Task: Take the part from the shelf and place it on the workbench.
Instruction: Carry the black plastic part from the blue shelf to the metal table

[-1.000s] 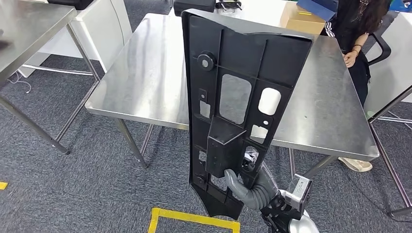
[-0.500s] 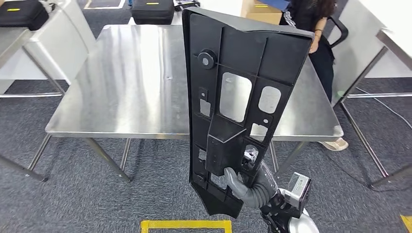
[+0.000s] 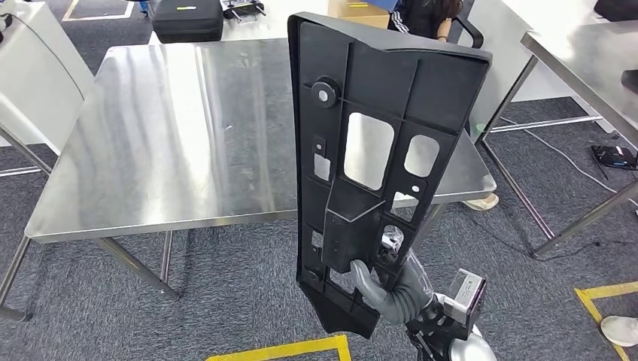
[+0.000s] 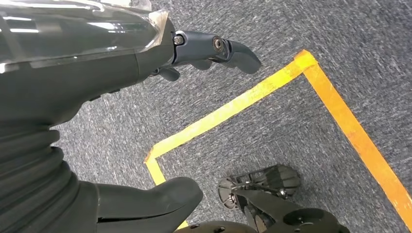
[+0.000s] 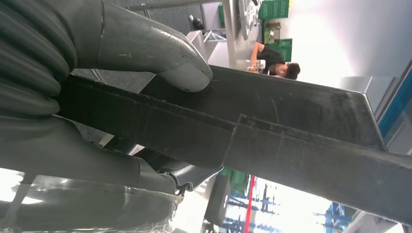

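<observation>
Black ribbed part (image 3: 372,158) — upright, gripped near its lower end by right hand (image 3: 391,289), before the steel workbench (image 3: 173,143). Left hand (image 4: 145,58) — empty, fingers apart, above taped carpet.

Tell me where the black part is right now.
In the head view the black part stands upright at centre, gripped near its lower end by the right hand. It rises in front of the steel workbench, not yet on it.

Right hand (image 3: 384,289) gripping; left hand (image 4: 145,73) empty.
</observation>
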Robot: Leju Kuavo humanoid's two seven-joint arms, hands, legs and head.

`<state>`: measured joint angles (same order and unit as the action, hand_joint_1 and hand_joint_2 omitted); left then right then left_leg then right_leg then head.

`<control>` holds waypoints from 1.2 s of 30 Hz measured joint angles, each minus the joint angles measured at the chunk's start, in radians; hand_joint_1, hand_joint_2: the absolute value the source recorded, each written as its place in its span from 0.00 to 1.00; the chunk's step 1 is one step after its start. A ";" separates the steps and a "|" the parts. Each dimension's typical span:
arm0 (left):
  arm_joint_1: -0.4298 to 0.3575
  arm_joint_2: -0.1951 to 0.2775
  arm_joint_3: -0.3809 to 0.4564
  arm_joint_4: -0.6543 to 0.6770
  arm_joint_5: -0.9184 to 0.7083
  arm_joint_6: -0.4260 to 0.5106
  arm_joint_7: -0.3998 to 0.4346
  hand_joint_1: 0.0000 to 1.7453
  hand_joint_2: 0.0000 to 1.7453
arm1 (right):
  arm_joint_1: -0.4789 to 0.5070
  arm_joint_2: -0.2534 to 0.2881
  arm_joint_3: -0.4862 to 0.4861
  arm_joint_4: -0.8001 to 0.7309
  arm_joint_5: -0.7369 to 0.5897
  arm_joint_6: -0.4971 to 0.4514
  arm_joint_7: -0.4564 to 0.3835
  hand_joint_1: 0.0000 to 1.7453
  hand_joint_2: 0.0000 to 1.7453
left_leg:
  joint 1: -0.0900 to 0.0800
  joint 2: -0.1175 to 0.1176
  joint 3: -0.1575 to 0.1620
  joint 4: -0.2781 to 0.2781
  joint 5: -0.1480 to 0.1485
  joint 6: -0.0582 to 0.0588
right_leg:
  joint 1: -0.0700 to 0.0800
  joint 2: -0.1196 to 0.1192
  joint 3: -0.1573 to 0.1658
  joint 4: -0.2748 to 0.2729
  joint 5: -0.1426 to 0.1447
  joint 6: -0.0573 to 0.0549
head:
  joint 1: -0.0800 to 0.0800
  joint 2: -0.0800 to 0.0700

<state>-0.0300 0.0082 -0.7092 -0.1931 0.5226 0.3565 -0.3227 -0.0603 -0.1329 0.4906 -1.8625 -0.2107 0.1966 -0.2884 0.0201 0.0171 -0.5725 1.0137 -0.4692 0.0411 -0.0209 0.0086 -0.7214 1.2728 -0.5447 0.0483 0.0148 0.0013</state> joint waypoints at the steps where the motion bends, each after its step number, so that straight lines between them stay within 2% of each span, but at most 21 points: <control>1: 0.000 0.000 0.000 0.000 0.000 -0.004 0.000 0.00 1.00 | 0.000 0.000 0.000 0.000 0.000 -0.001 0.000 1.00 1.00 | 0.001 0.003 0.002 0.000 -0.001 -0.002 | -0.003 -0.003 0.032 -0.061 0.026 0.010 | 0.000 0.000; 2: 0.000 0.000 0.000 0.000 0.000 -0.010 0.000 0.00 1.00 | -0.001 0.000 0.000 0.000 0.000 -0.001 0.000 1.00 1.00 | 0.001 0.004 0.005 0.000 -0.003 -0.006 | -0.005 -0.010 0.073 -0.139 0.053 0.018 | 0.000 0.000; 4: -0.001 0.001 0.000 0.000 0.000 -0.027 0.001 0.00 1.00 | -0.005 0.000 0.000 0.000 0.000 -0.001 0.000 1.00 1.00 | -0.004 0.005 0.009 0.001 -0.009 -0.018 | -0.002 -0.018 0.132 -0.246 0.084 0.016 | 0.000 0.000; 6: -0.001 0.004 0.000 0.000 0.002 -0.041 0.000 0.00 1.00 | -0.008 0.001 0.001 0.000 0.000 -0.001 0.000 1.00 1.00 | -0.006 0.006 0.012 0.000 -0.012 -0.030 | 0.005 -0.017 0.143 -0.264 0.087 0.001 | -0.001 0.000; 9: -0.001 0.008 0.000 0.000 0.004 -0.050 -0.003 0.00 1.00 | -0.010 0.002 0.003 -0.001 0.001 0.001 0.001 1.00 1.00 | 0.000 0.003 0.004 0.022 -0.030 -0.046 | -0.003 -0.011 0.151 -0.269 0.089 -0.021 | -0.004 0.000; 12: 0.000 0.010 0.000 0.000 0.006 -0.050 -0.004 0.00 1.00 | -0.013 0.004 0.006 -0.002 0.002 0.003 0.001 1.00 1.00 | 0.003 -0.011 -0.081 0.190 -0.110 -0.052 | -0.005 -0.009 0.158 -0.271 0.085 -0.041 | -0.010 0.000; 14: 0.002 0.011 0.000 0.000 0.008 -0.049 -0.003 0.00 1.00 | -0.013 0.004 0.007 -0.002 0.003 0.004 0.002 1.00 1.00 | 0.003 -0.015 -0.137 0.280 -0.131 -0.054 | -0.001 -0.006 0.161 -0.270 0.081 -0.048 | -0.010 0.000; 15: 0.003 0.012 0.000 0.000 0.009 -0.049 -0.003 0.00 1.00 | -0.013 0.004 0.008 -0.002 0.003 0.004 0.002 1.00 1.00 | 0.003 -0.015 -0.140 0.271 -0.110 -0.054 | 0.000 -0.003 0.164 -0.270 0.079 -0.048 | -0.011 0.000; 16: 0.004 0.013 0.000 0.000 0.009 -0.049 -0.003 0.00 1.00 | -0.013 0.004 0.008 -0.001 0.004 0.005 0.003 1.00 1.00 | 0.004 -0.015 -0.122 0.223 -0.074 -0.053 | 0.000 0.000 0.168 -0.270 0.075 -0.047 | -0.010 0.000; 17: 0.004 0.015 0.000 0.000 0.010 -0.049 -0.003 0.00 1.00 | -0.013 0.004 0.008 -0.001 0.004 0.006 0.003 1.00 1.00 | 0.005 -0.016 -0.093 0.154 -0.033 -0.051 | 0.001 0.003 0.173 -0.269 0.071 -0.044 | -0.011 0.000; 19: 0.004 0.017 0.000 0.000 0.012 -0.049 -0.003 0.00 1.00 | -0.014 0.004 0.008 -0.002 0.004 0.006 0.003 1.00 1.00 | 0.005 -0.021 -0.039 0.044 0.007 -0.048 | 0.007 0.007 0.178 -0.266 0.062 -0.032 | -0.010 0.000; 21: 0.004 0.017 0.000 0.000 0.013 -0.049 -0.003 0.00 1.00 | -0.015 0.004 0.009 -0.002 0.005 0.006 0.003 1.00 1.00 | -0.001 -0.025 -0.024 0.019 0.002 -0.039 | 0.012 0.009 0.178 -0.267 0.059 -0.021 | -0.010 0.000; 24: 0.005 0.016 0.000 -0.001 0.015 -0.049 -0.003 0.00 1.00 | -0.017 0.004 0.012 -0.003 0.006 0.006 0.004 1.00 1.00 | -0.002 -0.023 -0.015 0.013 0.003 -0.017 | 0.008 0.006 0.170 -0.250 0.047 -0.008 | -0.010 0.000; 26: 0.005 0.017 0.000 -0.001 0.016 -0.049 -0.003 0.00 1.00 | -0.019 0.004 0.013 -0.004 0.006 0.006 0.004 1.00 1.00 | 0.000 -0.020 -0.008 0.009 0.000 -0.004 | 0.007 0.001 0.118 -0.156 0.013 -0.008 | -0.006 0.000; 28: 0.005 0.017 0.000 -0.001 0.018 -0.049 -0.003 0.00 1.00 | -0.018 0.004 0.015 -0.004 0.006 0.005 0.004 1.00 1.00 | -0.001 -0.019 -0.004 0.009 -0.007 0.004 | 0.007 0.000 0.033 -0.014 -0.027 -0.010 | -0.004 0.000; 29: 0.005 0.017 0.000 -0.001 0.018 -0.049 -0.003 0.00 1.00 | -0.017 0.003 0.016 -0.004 0.006 0.005 0.004 1.00 1.00 | -0.002 -0.019 -0.001 0.009 -0.010 0.005 | 0.007 0.000 0.001 0.029 -0.029 -0.007 | -0.004 0.000; 30: 0.006 0.017 0.000 -0.001 0.018 -0.049 -0.003 0.00 1.00 | -0.017 0.003 0.017 -0.004 0.006 0.005 0.004 1.00 1.00 | -0.003 -0.020 0.004 0.009 -0.014 0.005 | 0.006 0.000 -0.011 0.033 -0.016 0.000 | -0.004 0.000; 31: 0.007 0.017 0.000 -0.001 0.019 -0.049 -0.003 0.00 1.00 | -0.017 0.002 0.019 -0.004 0.006 0.005 0.004 1.00 1.00 | -0.002 -0.020 0.010 0.009 -0.019 0.004 | 0.006 0.000 -0.002 -0.004 0.012 0.008 | -0.004 0.000; 33: 0.007 0.016 0.000 -0.001 0.020 -0.049 -0.003 0.00 1.00 | -0.019 0.002 0.021 -0.004 0.006 0.005 0.004 1.00 1.00 | -0.003 -0.021 0.026 0.009 -0.032 -0.004 | 0.005 -0.006 0.058 -0.147 0.080 0.020 | -0.002 0.000; 35: 0.008 0.016 0.000 -0.001 0.020 -0.049 -0.003 0.00 1.00 | -0.020 0.003 0.023 -0.004 0.006 0.005 0.004 1.00 1.00 | -0.007 -0.021 0.038 0.009 -0.046 -0.016 | 0.011 -0.010 0.106 -0.243 0.108 0.009 | -0.002 0.000; 36: 0.008 0.016 0.000 -0.001 0.021 -0.049 -0.003 0.00 1.00 | -0.020 0.003 0.023 -0.004 0.006 0.005 0.004 1.00 1.00 | -0.009 -0.020 0.041 0.008 -0.052 -0.022 | 0.014 -0.010 0.114 -0.255 0.107 0.000 | -0.002 0.000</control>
<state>-0.0223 0.0246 -0.7090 -0.1938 0.5431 0.3078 -0.3257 -0.0804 -0.1302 0.5136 -1.8668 -0.2051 0.2014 -0.2846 0.0114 -0.0032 -0.5315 1.0218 -0.5212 0.0193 -0.0069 -0.0013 -0.6077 1.0176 -0.4382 0.0481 0.0127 0.0012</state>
